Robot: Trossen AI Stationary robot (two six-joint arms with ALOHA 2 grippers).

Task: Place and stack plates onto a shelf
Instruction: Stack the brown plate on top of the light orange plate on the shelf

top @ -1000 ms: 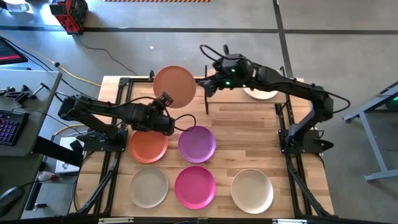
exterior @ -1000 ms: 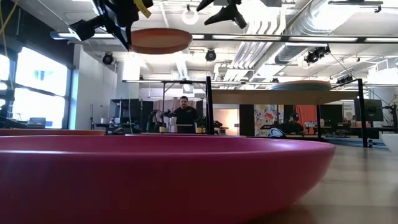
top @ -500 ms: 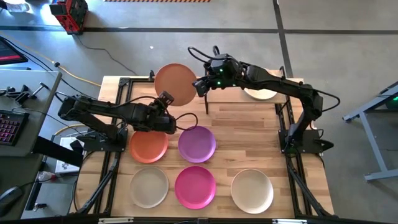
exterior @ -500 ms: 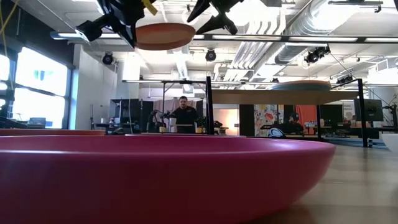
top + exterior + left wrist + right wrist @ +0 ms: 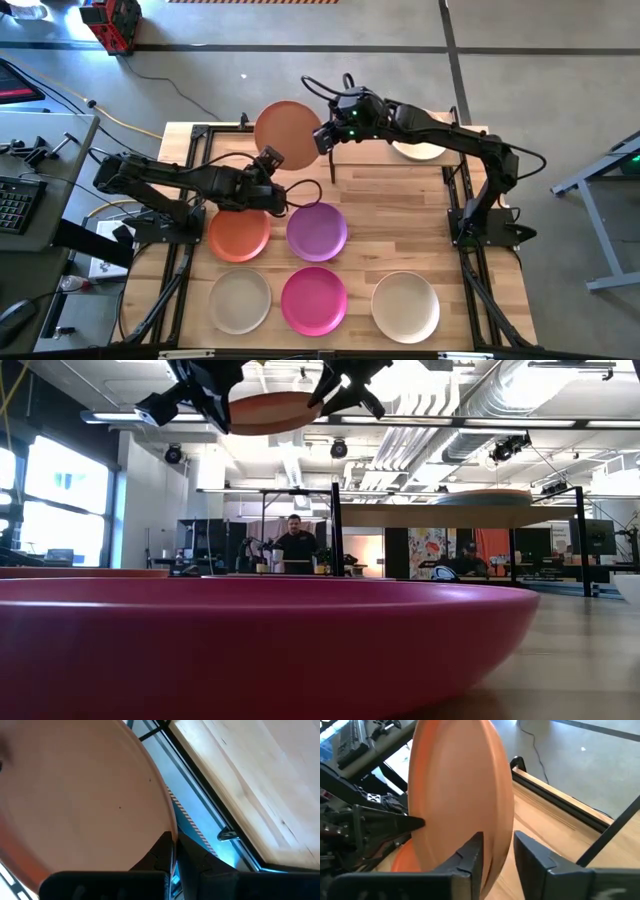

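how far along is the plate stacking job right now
Early. At least one plate lies on the shelf. In hand: the left gripper holds the peach-pink plate in the air, and the right gripper has its open fingers either side of the rim, likely a handover. Left: the orange, purple, beige, magenta and off-white plates on the table.

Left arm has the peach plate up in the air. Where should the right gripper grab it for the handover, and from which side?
Take the peach plate by its thin rim, on the edge opposite the left gripper, coming in from the right arm's side. The plate is shallow and held aloft by one edge, so the rim is the only part fingers can straddle. The right gripper is open with that rim already between its fingers.
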